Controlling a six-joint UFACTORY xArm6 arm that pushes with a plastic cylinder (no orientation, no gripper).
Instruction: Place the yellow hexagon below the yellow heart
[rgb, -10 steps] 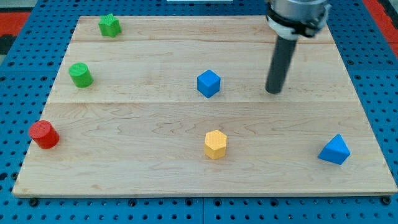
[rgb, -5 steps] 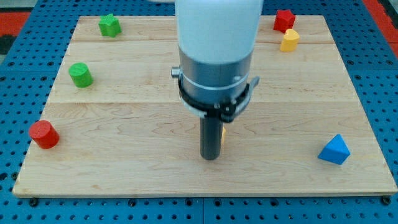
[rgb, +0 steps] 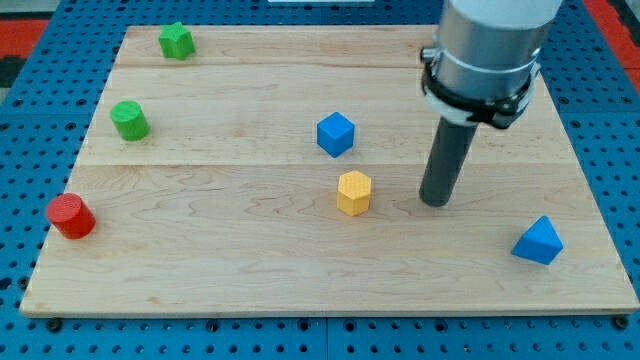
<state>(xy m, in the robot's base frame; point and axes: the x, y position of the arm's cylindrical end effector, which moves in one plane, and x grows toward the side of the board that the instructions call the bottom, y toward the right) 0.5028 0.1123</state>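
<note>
The yellow hexagon lies near the middle of the wooden board, just below and right of the blue cube. My tip rests on the board to the right of the yellow hexagon, a short gap apart from it. The arm's body covers the board's upper right, so the yellow heart is hidden from view.
A green star-like block sits at the view's top left, a green cylinder below it, and a red cylinder at the left edge. A blue triangular block lies at the lower right.
The yellow hexagon has shifted up from the lower middle towards the blue cube. My tip moved from the hexagon's spot to its right, and the arm now hides the red and yellow blocks at top right.
</note>
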